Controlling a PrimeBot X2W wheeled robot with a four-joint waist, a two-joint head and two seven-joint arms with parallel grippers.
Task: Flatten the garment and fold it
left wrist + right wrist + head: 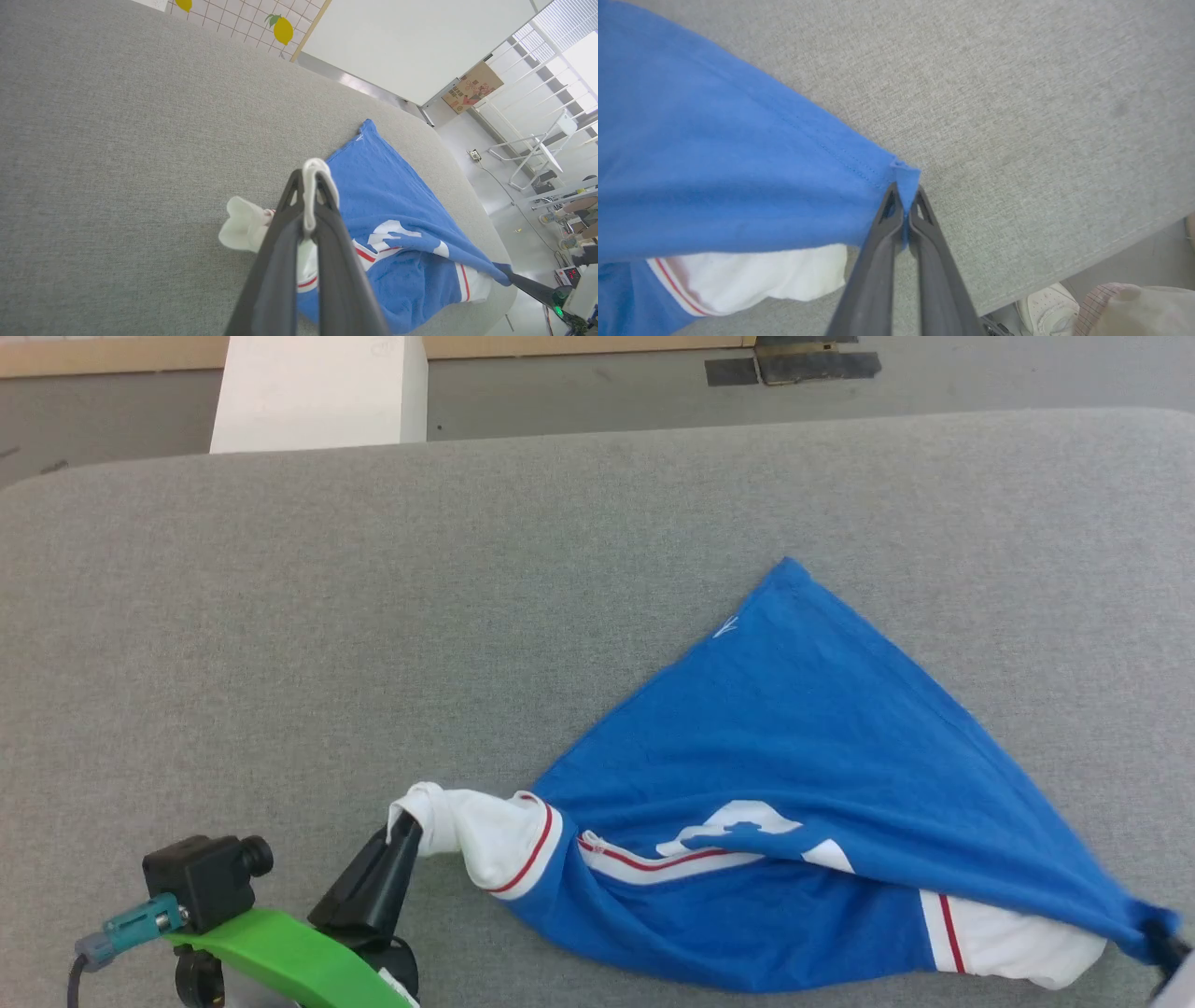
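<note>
The garment [822, 775] is a royal-blue jersey with white sleeves and red stripe trim, lying in a crumpled triangle on the grey table [373, 616]. Part of a white number shows near its middle. My left gripper [403, 828] is shut on the end of the white sleeve [485, 845] at the garment's left. In the left wrist view the white cloth [313, 196] is pinched between the dark fingers. My right gripper [903, 205] is shut on a blue corner [906, 179] of the garment. That corner [1153, 929] lies at the lower right in the head view.
A white block [317, 392] stands beyond the table's far edge on the left. The table's near edge runs close behind my right gripper, with a person's white shoe [1048, 310] on the floor below it. Bare grey table surface spreads left of the garment and beyond it.
</note>
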